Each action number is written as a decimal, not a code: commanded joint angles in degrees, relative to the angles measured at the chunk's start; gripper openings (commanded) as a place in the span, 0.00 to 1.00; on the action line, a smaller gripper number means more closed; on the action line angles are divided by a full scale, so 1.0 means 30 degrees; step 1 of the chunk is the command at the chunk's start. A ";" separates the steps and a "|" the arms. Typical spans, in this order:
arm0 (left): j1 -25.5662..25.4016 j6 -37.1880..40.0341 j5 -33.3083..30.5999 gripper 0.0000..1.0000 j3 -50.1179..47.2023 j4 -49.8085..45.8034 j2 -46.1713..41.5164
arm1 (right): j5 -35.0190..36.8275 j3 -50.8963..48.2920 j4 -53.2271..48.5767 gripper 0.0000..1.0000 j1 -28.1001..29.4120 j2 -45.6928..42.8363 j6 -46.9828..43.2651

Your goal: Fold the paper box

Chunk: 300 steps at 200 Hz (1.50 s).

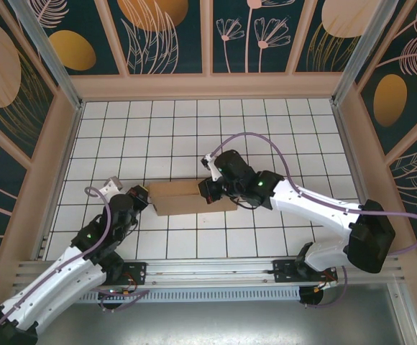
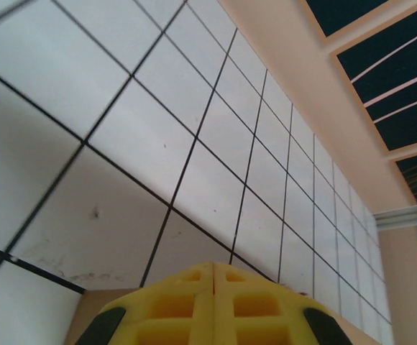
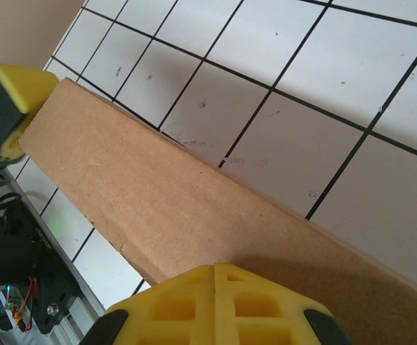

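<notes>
The paper box (image 1: 187, 198) stands on the white gridded table as a raised, closed brown cardboard shape. My left gripper (image 1: 141, 195) is at its left end and is shut with nothing between the fingers. In the left wrist view the closed yellow tips (image 2: 214, 266) hover over a sliver of cardboard (image 2: 86, 309). Over the box's middle, my right gripper (image 1: 207, 189) is also shut and empty. Its joined tips (image 3: 214, 267) rest over the brown panel (image 3: 158, 194), and the left gripper's yellow finger (image 3: 14, 100) touches the far end of that panel.
Low beige walls (image 1: 208, 86) ring the table on three sides. A metal rail (image 1: 216, 269) with the arm bases runs along the near edge. Open tiles (image 1: 194, 129) stretch behind the box.
</notes>
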 commanded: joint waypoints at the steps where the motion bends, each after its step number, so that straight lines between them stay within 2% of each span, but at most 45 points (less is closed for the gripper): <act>1: -0.0100 0.3249 -0.1767 0.00 0.2404 -0.2515 0.0686 | 0.0253 0.1604 -0.1621 0.10 0.0059 0.0185 -0.0714; 23: -0.0100 0.4938 -0.1665 0.00 0.3791 -0.2731 0.1908 | 0.0030 0.2528 -0.2086 0.20 -0.0378 0.0121 -0.0904; 49: -0.0082 0.6845 -0.1361 0.08 0.4743 -0.2778 0.2600 | 0.0027 0.3584 -0.2984 0.32 -0.0646 0.0037 -0.1574; 61: -0.0101 0.7731 -0.1544 0.15 0.5443 -0.3160 0.2747 | 0.0572 0.4190 -0.3886 0.36 -0.0676 -0.0019 -0.2242; 81: -0.0079 1.0101 -0.0681 0.39 0.6254 -0.3389 0.2717 | 0.1887 0.4445 -0.4956 0.41 -0.1093 -0.0727 -0.3596; 93: -0.0079 1.1713 0.0648 0.51 0.6262 -0.3281 0.2676 | 0.2541 0.3929 -0.5264 0.43 -0.1795 -0.1477 -0.4172; 108: -0.0096 1.3194 0.1770 0.56 0.6426 -0.3717 0.2836 | 0.2876 0.2477 -0.4894 0.43 -0.2704 -0.3237 -0.5843; 129: -0.0078 1.2994 0.0892 0.64 0.7248 -0.5003 0.2743 | 0.2855 -0.0458 -0.3250 0.44 -0.2778 -0.6923 -0.9492; 142: -0.0087 1.3357 0.1254 0.71 0.7682 -0.5034 0.2400 | 0.2784 -0.2257 -0.2218 0.45 -0.2771 -0.9382 -1.2056; 160: -0.0084 1.4033 0.2208 0.82 0.8087 -0.4913 0.2002 | 0.2252 -0.4200 -0.1019 0.52 -0.2898 -1.1887 -1.4475; 196: -0.0096 1.3530 0.2553 0.81 0.8012 -0.5073 0.1462 | 0.0829 -0.5293 -0.1604 0.54 -0.4268 -1.1959 -1.7411; 221: -0.0094 1.0960 0.1133 0.82 0.7550 -0.5396 0.1107 | 0.0142 -0.6440 -0.0844 0.49 -0.4944 -1.1566 -1.9060; 246: -0.0086 0.9861 0.0049 0.81 0.7250 -0.5517 0.0784 | -0.1260 -0.6682 -0.0067 0.40 -0.6149 -1.0519 -1.9153; 260: -0.0086 0.8615 -0.1759 0.78 0.7288 -0.6205 0.0507 | -0.1835 -0.6778 0.0408 0.36 -0.6522 -1.0119 -1.8935; 271: -0.0088 0.8610 -0.2355 0.76 0.7251 -0.6251 0.0177 | -0.2182 -0.6788 0.0661 0.33 -0.6716 -0.9875 -1.8838; 300: -0.0083 0.8611 -0.1749 0.74 0.6844 -0.5561 -0.0393 | -0.3286 -0.6680 0.1072 0.28 -0.6981 -0.9269 -1.8663</act>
